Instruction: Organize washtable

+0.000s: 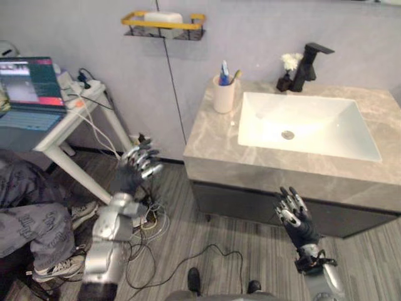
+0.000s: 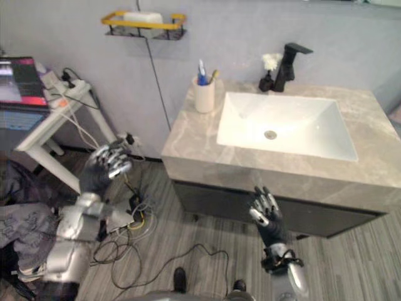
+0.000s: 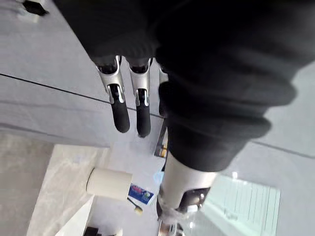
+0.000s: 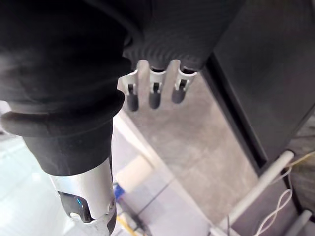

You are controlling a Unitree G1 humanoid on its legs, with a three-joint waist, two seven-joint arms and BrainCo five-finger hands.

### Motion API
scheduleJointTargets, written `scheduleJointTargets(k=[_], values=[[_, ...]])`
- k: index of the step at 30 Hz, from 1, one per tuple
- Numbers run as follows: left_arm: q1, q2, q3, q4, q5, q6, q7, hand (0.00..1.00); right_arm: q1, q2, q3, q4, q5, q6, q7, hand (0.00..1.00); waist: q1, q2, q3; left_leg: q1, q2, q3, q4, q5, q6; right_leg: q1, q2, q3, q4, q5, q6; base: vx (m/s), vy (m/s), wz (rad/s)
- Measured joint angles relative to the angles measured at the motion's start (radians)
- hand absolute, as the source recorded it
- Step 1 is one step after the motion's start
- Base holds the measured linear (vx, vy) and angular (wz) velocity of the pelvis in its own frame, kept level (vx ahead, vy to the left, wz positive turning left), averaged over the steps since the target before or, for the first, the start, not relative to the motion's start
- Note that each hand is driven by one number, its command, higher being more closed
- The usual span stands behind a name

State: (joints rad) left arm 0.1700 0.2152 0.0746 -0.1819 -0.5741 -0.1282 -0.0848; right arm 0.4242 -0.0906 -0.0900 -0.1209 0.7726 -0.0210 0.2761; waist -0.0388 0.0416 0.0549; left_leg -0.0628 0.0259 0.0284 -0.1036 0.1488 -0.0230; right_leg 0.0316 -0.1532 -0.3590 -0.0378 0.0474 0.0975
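Note:
A grey stone washtable (image 1: 210, 135) holds a white sink (image 1: 351, 135) with a black faucet (image 1: 308, 66) behind it. At its back left corner stands a cream cup (image 1: 223, 95) with a blue toothbrush and a yellow-tipped item in it. A small dark bottle (image 1: 285, 80) with a white tuft sits beside the faucet. My left hand (image 1: 139, 164) is raised left of the washtable, open and holding nothing; its fingers (image 3: 120, 110) are partly curled. Below the washtable's front edge my right hand (image 1: 294, 216) is open and holds nothing, its fingers (image 4: 153, 93) relaxed.
A yellow wall shelf (image 1: 164, 24) with a white bar on it hangs above and left of the cup. A white side table (image 1: 69, 125) with a laptop (image 1: 28, 88) and a power strip stands at the left. A seated person's legs (image 1: 25, 213) are at the far left.

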Motion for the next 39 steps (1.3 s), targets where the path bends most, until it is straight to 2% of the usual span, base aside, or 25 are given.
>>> scheduleJointTargets(k=[2, 7, 12, 15, 17, 18, 25, 29, 34, 39], values=[[0.110, -0.073, 0.019, -0.015, 0.000, -0.006, -0.001, 0.00, 0.004, 0.030, -0.031, 0.040, -0.010, 0.000, -0.012, 0.00, 0.003, 0.002, -0.014, 0.004, -0.002, 0.000, 0.000, -0.001, 0.001, 0.004, -0.003, -0.001, 0.000, -0.002, 0.001, -0.01, 0.011, 0.04], [0.234, -0.206, 0.063, 0.006, 0.004, -0.009, -0.006, 0.00, 0.025, 0.074, -0.083, 0.120, -0.040, -0.002, -0.015, 0.00, 0.003, 0.005, -0.018, 0.013, -0.005, 0.000, 0.000, -0.001, 0.001, 0.016, -0.005, -0.002, -0.001, -0.003, 0.002, -0.01, 0.006, 0.03], [0.249, -0.255, 0.097, 0.185, 0.048, -0.015, -0.002, 0.00, 0.050, 0.100, -0.106, 0.219, -0.091, -0.013, -0.022, 0.00, 0.003, 0.010, -0.029, 0.019, -0.003, 0.000, 0.000, -0.001, 0.001, 0.020, -0.004, 0.002, -0.001, -0.002, 0.002, 0.00, -0.005, -0.01], [0.242, -0.290, 0.090, 0.314, 0.091, -0.027, 0.009, 0.00, 0.061, 0.111, -0.098, 0.310, -0.186, -0.035, -0.059, 0.00, 0.003, 0.002, -0.036, 0.024, -0.002, 0.002, 0.000, -0.002, 0.001, 0.026, -0.003, 0.003, 0.000, -0.003, 0.002, 0.00, 0.000, 0.00], [0.235, -0.290, 0.080, 0.389, 0.141, -0.037, 0.027, 0.00, 0.055, 0.113, -0.096, 0.384, -0.225, -0.044, -0.074, 0.00, 0.001, 0.000, -0.037, 0.032, -0.003, 0.003, 0.000, -0.002, 0.002, 0.035, -0.002, 0.001, 0.000, -0.005, 0.005, 0.00, 0.000, 0.00], [0.230, -0.290, 0.075, 0.448, 0.167, -0.039, 0.032, 0.00, 0.055, 0.114, -0.095, 0.437, -0.237, -0.046, -0.085, 0.00, 0.001, -0.011, -0.036, 0.035, -0.002, 0.004, 0.000, -0.003, 0.000, 0.036, -0.002, 0.003, 0.001, -0.006, 0.005, 0.00, 0.000, 0.00], [0.150, -0.275, 0.028, 0.888, 0.332, -0.055, 0.127, 0.00, 0.017, 0.110, -0.101, 0.724, -0.364, -0.084, -0.174, 0.00, 0.000, -0.012, -0.036, 0.043, -0.002, 0.006, 0.000, -0.003, 0.000, 0.038, -0.001, 0.019, 0.000, -0.006, 0.006, 0.00, -0.006, -0.03], [0.084, -0.212, 0.006, 1.092, 0.375, -0.072, 0.153, 0.00, -0.026, 0.105, -0.130, 0.816, -0.351, -0.090, -0.193, 0.00, 0.001, -0.015, -0.032, 0.062, 0.006, 0.033, 0.000, -0.008, -0.007, 0.050, 0.009, 0.061, -0.003, -0.006, 0.006, -0.01, -0.017, -0.18], [0.059, -0.192, -0.006, 1.134, 0.400, -0.071, 0.149, 0.00, -0.061, 0.088, -0.145, 0.899, -0.424, -0.106, -0.217, 0.00, 0.001, -0.022, -0.030, 0.062, 0.007, 0.034, 0.000, -0.011, -0.012, 0.050, 0.009, 0.081, -0.016, -0.007, 0.007, -0.02, -0.011, -0.05], [-0.004, -0.164, -0.040, 1.198, 0.464, -0.027, 0.100, 0.00, -0.120, 0.062, -0.178, 1.047, -0.513, -0.100, -0.231, 0.00, 0.000, -0.036, -0.016, 0.062, 0.001, 0.038, 0.000, -0.012, -0.012, 0.049, 0.010, 0.106, -0.019, -0.008, 0.010, -0.01, 0.005, -0.02]])
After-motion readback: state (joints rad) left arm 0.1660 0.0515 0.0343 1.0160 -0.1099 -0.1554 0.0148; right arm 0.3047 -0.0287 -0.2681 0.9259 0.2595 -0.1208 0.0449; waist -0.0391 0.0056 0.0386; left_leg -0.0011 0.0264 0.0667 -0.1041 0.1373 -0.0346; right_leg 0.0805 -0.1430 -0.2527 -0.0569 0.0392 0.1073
